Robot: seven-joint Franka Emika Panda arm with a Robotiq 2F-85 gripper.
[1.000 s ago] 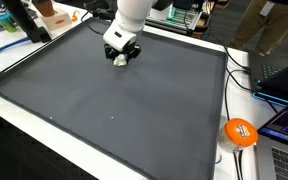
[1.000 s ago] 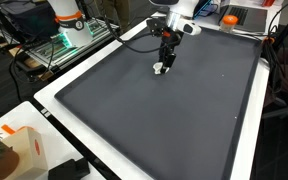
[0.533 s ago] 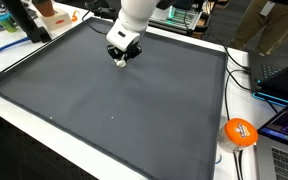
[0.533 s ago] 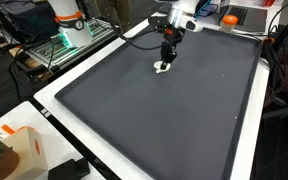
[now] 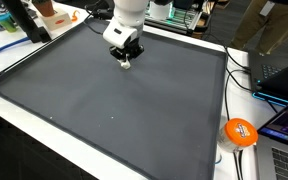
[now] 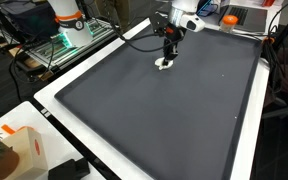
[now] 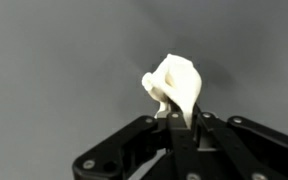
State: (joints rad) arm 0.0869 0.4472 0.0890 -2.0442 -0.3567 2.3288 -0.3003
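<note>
A small white crumpled lump [image 7: 174,85] sticks out from between my black fingers in the wrist view. My gripper [image 7: 181,120] is shut on its lower end. In both exterior views the gripper [image 5: 125,58] [image 6: 166,57] hangs over the far part of the dark grey mat [image 5: 114,100] [image 6: 164,110], with the white lump [image 5: 126,64] [image 6: 163,63] at its tips, just above or touching the mat; which of the two I cannot tell.
The mat lies on a white table [image 5: 214,160]. A clear jar with an orange lid [image 5: 240,132] rests near a laptop [image 5: 284,130] and cables beside the mat. A white-and-orange box [image 6: 19,148] stands at a near corner. Another arm's base [image 6: 69,20] and clutter line the far edge.
The jaws have closed on the white lump. The gripper has risen slightly with the lump at its tips, staying over the same far part of the mat.
</note>
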